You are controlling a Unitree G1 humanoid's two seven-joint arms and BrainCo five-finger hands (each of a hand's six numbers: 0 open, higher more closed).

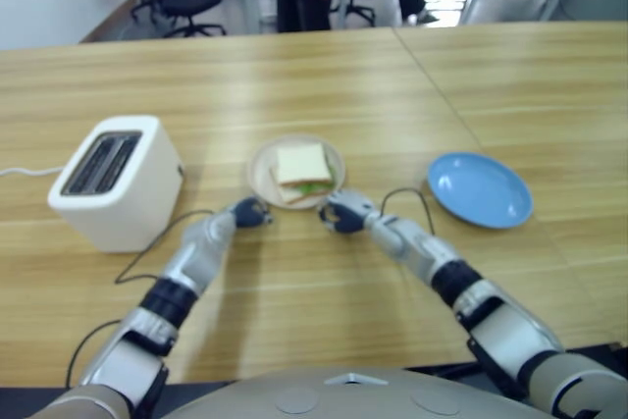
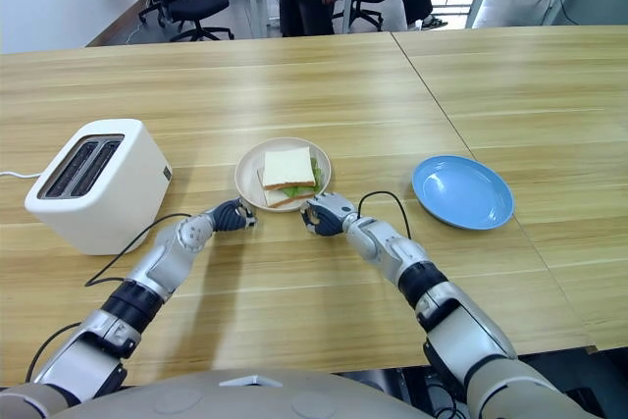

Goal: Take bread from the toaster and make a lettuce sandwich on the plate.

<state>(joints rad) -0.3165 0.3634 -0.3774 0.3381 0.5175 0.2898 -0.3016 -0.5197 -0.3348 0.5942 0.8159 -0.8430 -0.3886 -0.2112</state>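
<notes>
1. Fingers. The fingers of my left hand (image 2: 231, 215) are curled in and hold nothing. The fingers of my right hand (image 2: 324, 213) are likewise curled and empty.

2. Position. Both hands sit low over the surface (image 2: 294, 85), flanking the near rim of the plate (image 2: 245, 179). The left hand is just beside the near-left rim and the right hand is at the near-right rim. I cannot tell whether either hand touches the rim.

3. Task item. The sandwich (image 2: 288, 172) lies on the plate. Its top slice sits over lettuce (image 1: 312, 186), which shows green at the near edge, with a lower slice beneath. Judgement: assembly looks complete. The toaster (image 2: 93, 183) stands well apart to my left, and its slots look dark and empty.

4. Hazards.
- A curled hand this close to the rim could nudge the plate on any sideways or forward motion. That could slide the top slice off the lettuce.
- A cable (image 2: 388, 198) loops up beside my right wrist. Drawing the arm back carelessly could drag the cable toward the plate or the blue plate (image 2: 461, 191).
- Lifting either hand forward instead of upward risks catching the bread's near edge.
</notes>
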